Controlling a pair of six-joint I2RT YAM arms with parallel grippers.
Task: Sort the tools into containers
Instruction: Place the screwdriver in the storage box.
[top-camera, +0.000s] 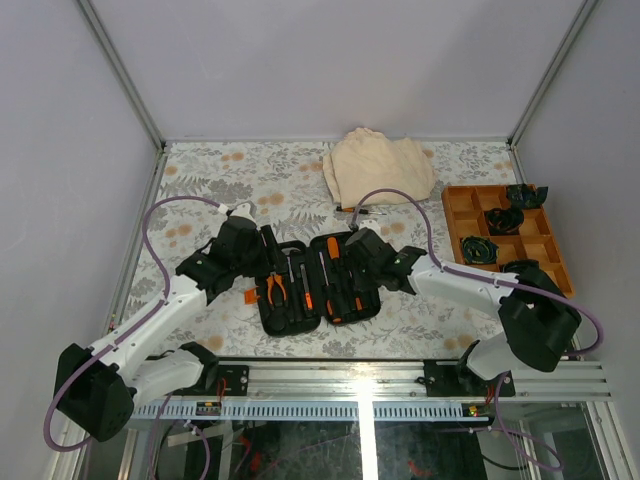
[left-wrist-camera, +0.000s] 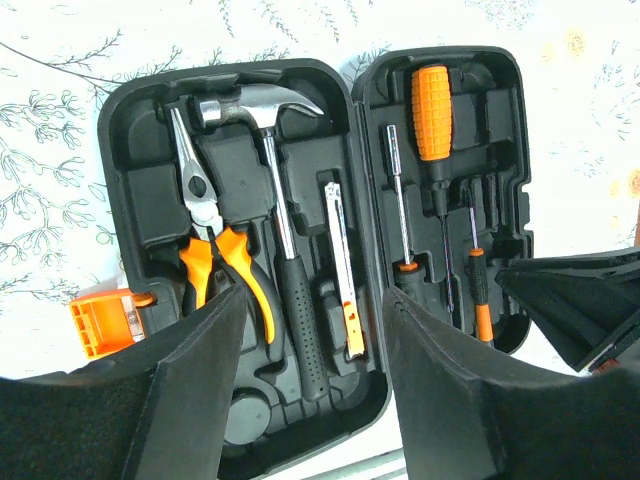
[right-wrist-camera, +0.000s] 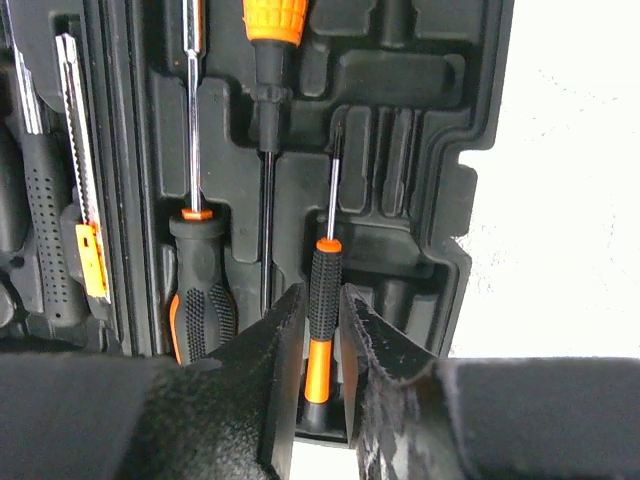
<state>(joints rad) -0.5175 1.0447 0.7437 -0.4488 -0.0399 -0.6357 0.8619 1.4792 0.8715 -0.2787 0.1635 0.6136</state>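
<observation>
- The black tool case (top-camera: 268, 312) lies open on the flower-patterned worktop (top-camera: 200, 180), between the two arms, both halves flat.
- Its left half holds the orange-handled pliers (left-wrist-camera: 215, 250), the hammer (left-wrist-camera: 275, 200) and a slim utility knife (left-wrist-camera: 342, 270), each lying in a moulded slot.
- Its right half holds a big screwdriver with an orange handle (left-wrist-camera: 432, 110), a black-handled screwdriver (left-wrist-camera: 400, 210) and a small thin screwdriver (right-wrist-camera: 322, 300).
- The left fingers (left-wrist-camera: 200, 390) stand wide apart over the far end of the left half, with nothing between them but the case below.
- The right fingers (right-wrist-camera: 270, 380) are narrow and sit close on either side of the small thin screwdriver's handle, which lies in its slot; I cannot tell whether they are pressing on it.
- An orange latch (left-wrist-camera: 100, 328) sticks out at the case's left side.
- A beige cloth (top-camera: 378, 165) is bunched at the far side, and a wooden tray (top-camera: 545, 250) with dark items stands to the right.
</observation>
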